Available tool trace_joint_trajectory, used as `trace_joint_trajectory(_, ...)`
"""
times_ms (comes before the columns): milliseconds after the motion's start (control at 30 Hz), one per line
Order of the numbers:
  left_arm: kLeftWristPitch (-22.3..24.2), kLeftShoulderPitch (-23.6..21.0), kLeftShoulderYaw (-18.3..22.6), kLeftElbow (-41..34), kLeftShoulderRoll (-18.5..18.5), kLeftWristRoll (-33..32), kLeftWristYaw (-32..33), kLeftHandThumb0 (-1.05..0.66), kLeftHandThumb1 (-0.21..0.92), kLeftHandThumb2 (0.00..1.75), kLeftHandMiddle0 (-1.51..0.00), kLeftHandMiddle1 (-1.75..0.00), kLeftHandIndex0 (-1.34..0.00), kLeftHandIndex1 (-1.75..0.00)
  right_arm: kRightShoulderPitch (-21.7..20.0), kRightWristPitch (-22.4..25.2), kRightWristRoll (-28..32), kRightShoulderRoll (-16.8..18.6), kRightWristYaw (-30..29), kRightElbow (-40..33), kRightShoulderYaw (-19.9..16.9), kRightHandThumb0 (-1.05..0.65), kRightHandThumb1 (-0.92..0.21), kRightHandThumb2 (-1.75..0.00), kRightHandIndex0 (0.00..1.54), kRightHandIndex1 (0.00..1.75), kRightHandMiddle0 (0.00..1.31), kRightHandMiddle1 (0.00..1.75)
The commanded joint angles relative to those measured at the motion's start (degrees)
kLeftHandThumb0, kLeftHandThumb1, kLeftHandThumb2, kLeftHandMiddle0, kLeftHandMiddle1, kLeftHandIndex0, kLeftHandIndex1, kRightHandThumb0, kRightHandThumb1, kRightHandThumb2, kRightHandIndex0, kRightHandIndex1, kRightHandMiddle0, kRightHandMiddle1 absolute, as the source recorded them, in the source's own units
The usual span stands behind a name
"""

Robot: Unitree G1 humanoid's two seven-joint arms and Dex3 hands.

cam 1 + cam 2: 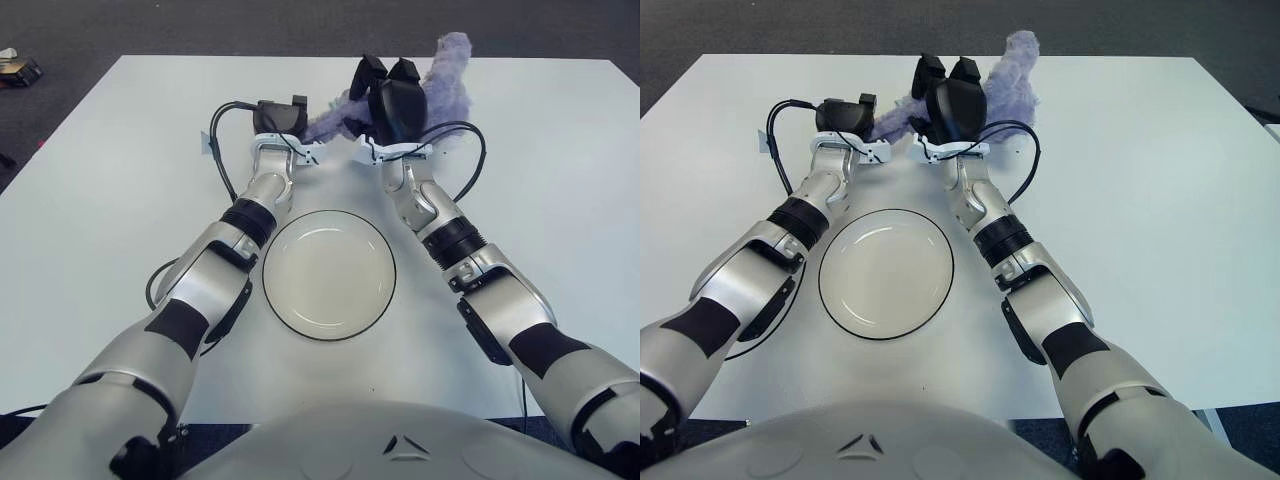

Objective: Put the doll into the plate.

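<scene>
A fluffy purple doll (447, 72) lies at the far side of the white table (110, 200), stretched between my two hands. My right hand (388, 92) is closed over its middle, with black fingertips poking up in front of the plush and the doll's upper part sticking out to the right. One purple limb (328, 122) runs left to my left hand (281, 117), which shows at its end. The round white plate (268, 276) with a dark rim sits nearer to me, between my forearms, and holds nothing.
Black cables loop from both wrists over the tabletop (215, 160). A small dark object (20, 70) lies on the floor beyond the table's far left corner. The table's far edge runs just behind the doll.
</scene>
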Motion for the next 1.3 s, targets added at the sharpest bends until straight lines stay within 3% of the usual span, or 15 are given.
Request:
trace_joint_trajectory(0,-0.4,-1.9,0.3,-0.4,0.8,-1.6,1.1,-0.05,0.74,0.50,-0.56,-1.49,-0.58,-1.08,0.6,0.7,1.5,0.1,3.2,-2.9,-1.3,0.40,-0.55,-1.01,0.43,1.75,0.49,1.75)
trace_joint_trajectory(100,-0.4,-2.1,0.0,-0.4,0.9,-2.2,1.2,-0.02,0.60,0.74,-0.55,-1.61,-0.59,-1.18,0.9,1.0,1.8,0.2,4.5,-3.8,-1.8,0.39,-0.57,-0.99,0.42,1.75,0.46,1.75)
trace_joint_trajectory(200,-0.4,-2.2,-0.3,-0.3,1.0,-2.6,1.4,-0.01,0.55,0.82,-0.54,-1.65,-0.60,-1.21,1.1,1.2,1.6,0.3,5.0,-4.1,-2.0,0.39,-0.57,-0.98,0.41,1.75,0.46,1.75)
trace_joint_trajectory(267,-0.8,-2.8,0.4,0.5,0.8,-3.5,2.9,-0.01,0.55,0.84,-0.54,-1.66,-0.60,-1.21,2.3,3.2,4.8,0.4,10.9,-8.2,-3.6,0.39,-0.58,-0.97,0.41,1.75,0.45,1.75)
trace_joint_trajectory(300,-1.0,-3.0,0.6,0.9,0.7,-3.9,3.6,-0.01,0.45,1.04,-0.57,-1.66,-0.50,-1.47,2.8,3.9,5.9,0.4,13.0,-9.7,-4.2,0.20,-0.56,-0.98,0.41,1.70,0.43,1.70)
trace_joint_trajectory(367,-1.3,-3.2,0.6,1.5,0.7,-4.3,4.6,-0.01,0.40,1.14,-0.59,-1.65,-0.45,-1.61,3.3,4.7,6.7,0.5,14.9,-11.2,-4.6,0.10,-0.55,-0.98,0.41,1.68,0.42,1.67)
trace_joint_trajectory(500,-2.2,-3.9,0.3,3.5,0.4,-5.2,6.6,0.00,0.35,1.24,-0.62,-1.63,-0.42,-1.72,4.3,6.0,7.8,0.6,17.8,-13.8,-5.6,0.02,-0.57,-0.93,0.42,1.63,0.42,1.62)
trace_joint_trajectory(700,-2.5,-4.4,-0.2,4.7,0.4,-6.0,7.4,0.00,0.33,1.26,-0.63,-1.62,-0.42,-1.74,4.6,6.5,7.6,0.7,18.7,-14.6,-5.8,0.00,-0.57,-0.91,0.42,1.62,0.42,1.60)
trace_joint_trajectory(733,-4.4,-4.3,-0.4,5.5,0.8,-6.2,8.3,0.00,0.33,1.27,-0.63,-1.62,-0.42,-1.74,5.6,8.8,11.0,0.8,22.6,-17.8,-7.7,0.00,-0.57,-0.91,0.42,1.62,0.42,1.60)
trace_joint_trajectory(767,-5.8,-4.3,-0.6,6.1,1.2,-6.4,9.0,0.00,0.32,1.27,-0.64,-1.62,-0.43,-1.74,6.4,10.5,13.6,0.9,25.5,-20.2,-9.2,0.00,-0.70,-0.71,0.39,1.58,0.39,1.56)
trace_joint_trajectory(800,-8.0,-4.0,-0.7,6.8,2.1,-6.6,9.9,0.00,0.32,1.28,-0.64,-1.61,-0.43,-1.75,7.0,12.4,16.2,0.7,28.7,-22.7,-10.7,0.00,-0.74,-0.64,0.38,1.57,0.38,1.55)
trace_joint_trajectory(933,-14.1,-3.5,-1.0,9.2,4.5,-7.0,13.1,0.00,0.30,1.29,-0.66,-1.61,-0.43,-1.75,7.7,16.5,20.0,-0.3,34.4,-27.1,-12.8,0.00,-0.88,-0.41,0.34,1.53,0.34,1.51)
trace_joint_trajectory(1167,-18.4,-4.0,-1.6,12.3,5.6,-7.3,16.2,0.00,0.30,1.30,-0.66,-1.61,-0.44,-1.75,7.9,19.0,21.4,-1.1,37.0,-29.3,-13.4,-0.01,-0.92,-0.38,0.32,1.53,0.31,1.52)
trace_joint_trajectory(1267,-25.3,-2.7,-3.8,14.2,9.3,-5.0,25.4,0.00,0.30,1.32,-0.64,-1.66,-0.43,-1.75,8.0,15.4,26.5,-3.0,38.9,-28.9,-17.9,-0.01,-0.92,-0.38,0.35,1.57,0.27,1.48)
